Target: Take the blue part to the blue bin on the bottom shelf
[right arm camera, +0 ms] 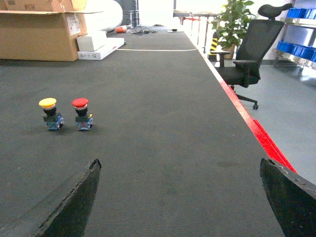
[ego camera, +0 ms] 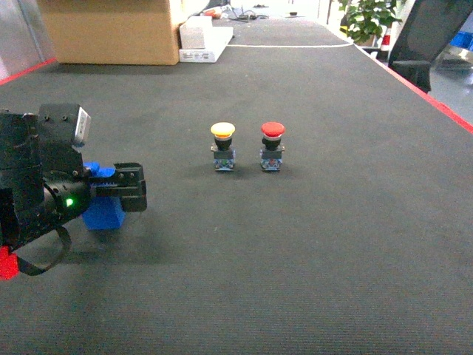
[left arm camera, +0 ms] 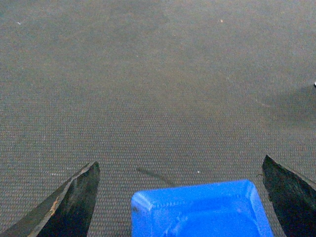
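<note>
I see a dark grey woven mat (ego camera: 310, 244) covering the tabletop, red-edged on its right. At mid-distance stand two push-buttons just apart: a yellow mushroom-head button (ego camera: 222, 146) on the left, a red mushroom-head button (ego camera: 272, 145) on the right. Far left sits a brown cardboard box (ego camera: 111, 29), a flat white box (ego camera: 205, 46) beside it. Far right I see a black office chair (right arm camera: 247, 54) and a green potted plant (right arm camera: 232, 22).

Blue part (ego camera: 103, 211): we see a bright blue plastic block w/ a flat top and raised rim, standing upright on the dark woven mat at the left of the head view. Its upper portion is partly hidden behind the left claw (ego camera: 129, 188). In the left wrist view we see its top face (left arm camera: 201, 210) centred between the two claw tips, w/ clear gaps on both sides, i.e. not touching either.
</note>
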